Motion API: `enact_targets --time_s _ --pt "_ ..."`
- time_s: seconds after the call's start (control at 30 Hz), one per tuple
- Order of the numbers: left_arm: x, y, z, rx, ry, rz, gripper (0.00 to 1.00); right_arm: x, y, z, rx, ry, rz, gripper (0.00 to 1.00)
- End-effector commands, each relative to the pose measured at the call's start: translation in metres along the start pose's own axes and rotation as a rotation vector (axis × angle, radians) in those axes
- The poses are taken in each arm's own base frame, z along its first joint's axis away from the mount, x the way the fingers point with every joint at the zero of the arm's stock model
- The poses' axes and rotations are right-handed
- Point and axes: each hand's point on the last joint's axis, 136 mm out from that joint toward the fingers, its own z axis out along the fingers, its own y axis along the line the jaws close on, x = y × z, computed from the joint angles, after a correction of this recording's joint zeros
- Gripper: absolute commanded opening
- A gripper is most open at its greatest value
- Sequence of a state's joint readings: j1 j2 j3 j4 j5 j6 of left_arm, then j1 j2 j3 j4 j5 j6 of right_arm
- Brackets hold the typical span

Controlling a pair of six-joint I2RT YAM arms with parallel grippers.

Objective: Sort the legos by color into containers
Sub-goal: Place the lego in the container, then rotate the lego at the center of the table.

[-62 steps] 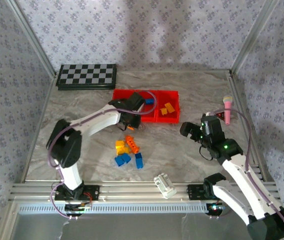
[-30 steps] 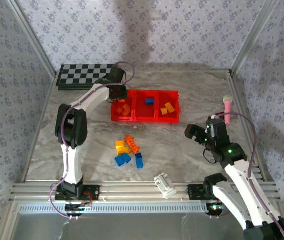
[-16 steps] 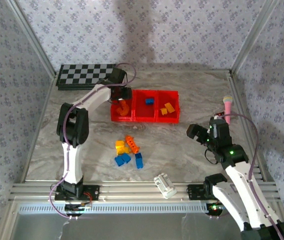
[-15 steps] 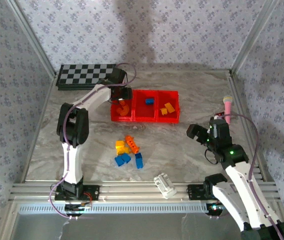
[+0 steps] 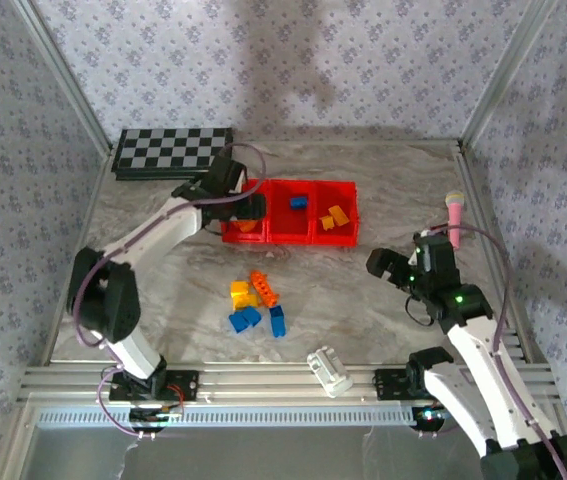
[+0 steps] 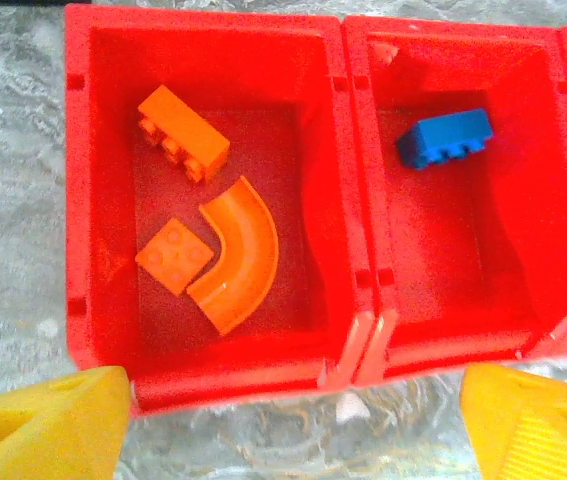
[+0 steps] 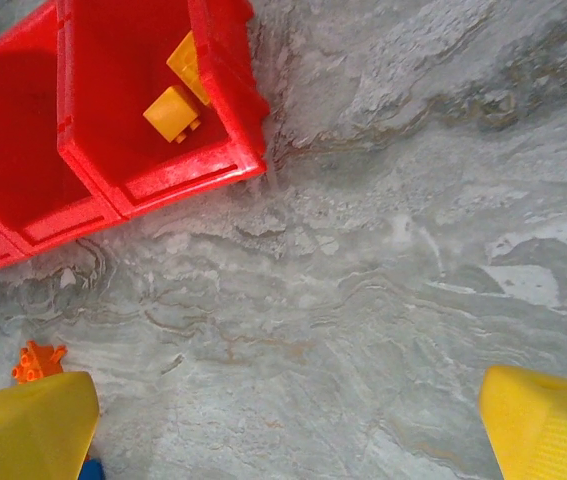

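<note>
Marble-grey table [image 5: 363, 320] spreads across the top view, and the red containers [image 5: 303, 241] sit in a row at upper centre, long axis running left to right across the frame. Over the row's left end hangs the left gripper [image 6: 288, 428], jaws spread wide with nothing between its yellow fingers [image 6: 48, 430]. At the right of the frame the right gripper [image 7: 283, 420] hovers over bare table, jaws just as wide and empty. Loose legos [image 5: 253, 303] cluster at lower centre, well apart from the bins. In the left wrist view, the left bin holds three orange pieces. The curved piece [image 6: 240, 256] arcs from top to lower left, and the orange brick [image 6: 183, 132] lies diagonally, upper left to lower right. The blue brick [image 6: 444, 138] in the middle bin lies almost level. This looks like a drop just finished, so the good move is to rise clear of the bin wall before swinging to the pile. Then take an outer brick, jaws across its short side.
</note>
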State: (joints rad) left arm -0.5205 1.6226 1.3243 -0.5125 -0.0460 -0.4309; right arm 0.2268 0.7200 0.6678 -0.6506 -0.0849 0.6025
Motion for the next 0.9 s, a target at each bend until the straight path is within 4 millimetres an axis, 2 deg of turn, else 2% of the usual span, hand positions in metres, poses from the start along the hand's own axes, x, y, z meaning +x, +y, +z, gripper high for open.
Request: enact_targets --time_s 0.0,0.13,0.27,0.37,0.7,0.87 --pt "0.024 0.002 -0.017 -0.017 0.015 -0.045 0.85 0.004 0.011 0.008 -0.055 0.036 0.002 1.00" --pt "0.071 -0.012 -0.025 -0.014 0.068 -0.118 0.81 0.005 0.013 0.016 -0.054 0.042 0.001 1.00" --pt "0.117 -0.031 -0.027 -0.021 0.118 -0.165 0.79 0.004 0.009 0.015 -0.025 0.027 0.017 1.00" --pt "0.137 -0.041 -0.028 -0.029 0.125 -0.190 0.79 0.005 0.007 0.013 -0.021 0.021 0.012 1.00" --pt "0.151 -0.046 -0.008 -0.054 0.134 -0.261 0.79 0.010 0.003 0.011 -0.021 0.020 0.013 1.00" --pt "0.160 -0.051 -0.001 -0.045 0.176 -0.277 0.78 0.020 -0.003 0.011 -0.009 0.046 0.017 1.00"
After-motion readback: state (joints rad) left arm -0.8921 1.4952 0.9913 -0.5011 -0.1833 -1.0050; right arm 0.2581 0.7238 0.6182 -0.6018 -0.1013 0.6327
